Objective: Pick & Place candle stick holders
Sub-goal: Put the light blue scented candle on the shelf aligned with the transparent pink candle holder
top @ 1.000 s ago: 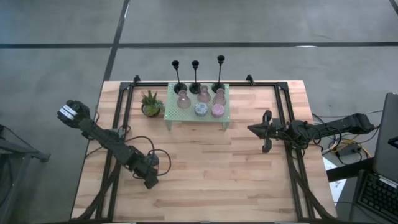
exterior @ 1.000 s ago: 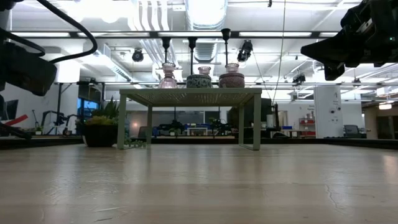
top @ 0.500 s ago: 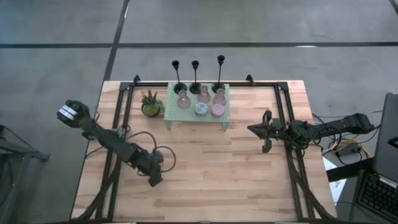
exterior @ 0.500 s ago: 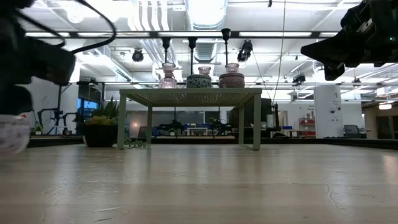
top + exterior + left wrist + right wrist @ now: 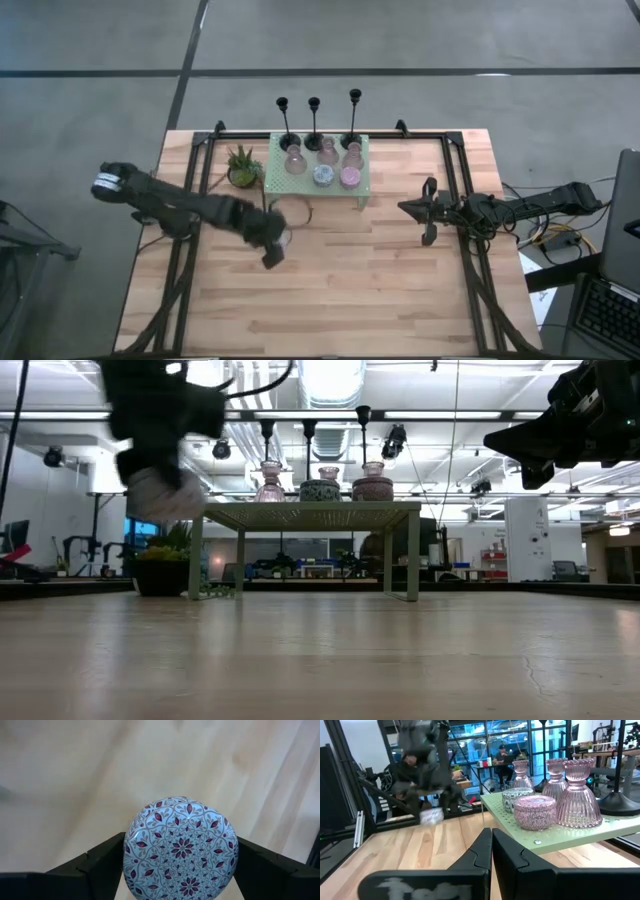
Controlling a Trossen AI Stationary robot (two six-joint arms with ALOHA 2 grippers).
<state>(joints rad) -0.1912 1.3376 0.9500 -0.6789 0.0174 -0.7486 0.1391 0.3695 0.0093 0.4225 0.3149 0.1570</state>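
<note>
Now the left gripper [image 5: 180,870] carries a round pale-blue patterned holder [image 5: 181,846] clamped between its jaws above the table [image 5: 400,290], ahead of it the green shelf [image 5: 362,192] with the other holders [image 5: 322,162], while the right gripper [image 5: 428,212] waits pinched shut.

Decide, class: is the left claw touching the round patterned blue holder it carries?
Touching. In the left wrist view, the left claw has a dark finger pressed against each side of the patterned blue holder, with no gap showing.
</note>
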